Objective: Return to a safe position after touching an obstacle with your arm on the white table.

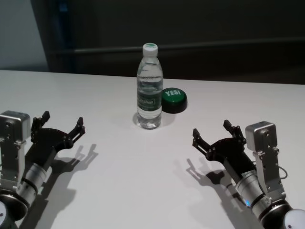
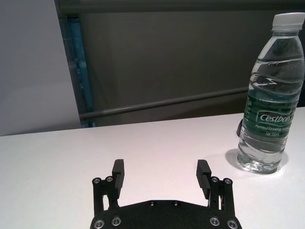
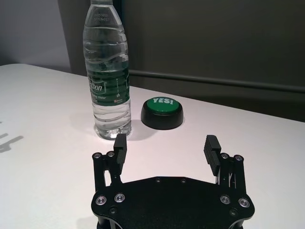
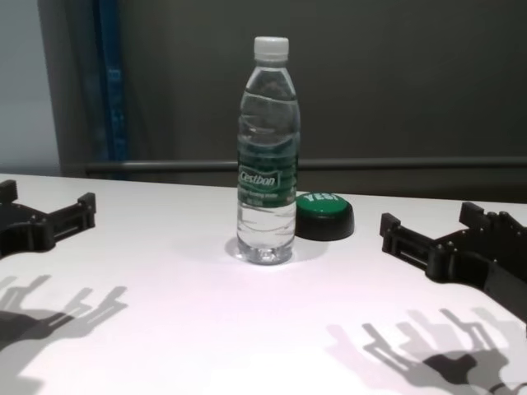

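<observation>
White desk [image 1: 143, 181], dark wall behind. Water bottle [image 1: 149, 90] upright mid-desk, green button [image 1: 174, 99] just beside it. Left gripper [image 1: 63, 122] and right gripper [image 1: 213, 132] both spread, empty, well apart from bottle.

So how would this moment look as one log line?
left claw: open, clear of bottle | right claw: open, clear | bottle: upright on white table

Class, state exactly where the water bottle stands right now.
In the head view the water bottle stands upright mid-table, just left of the green button, ahead of both open grippers.
</observation>
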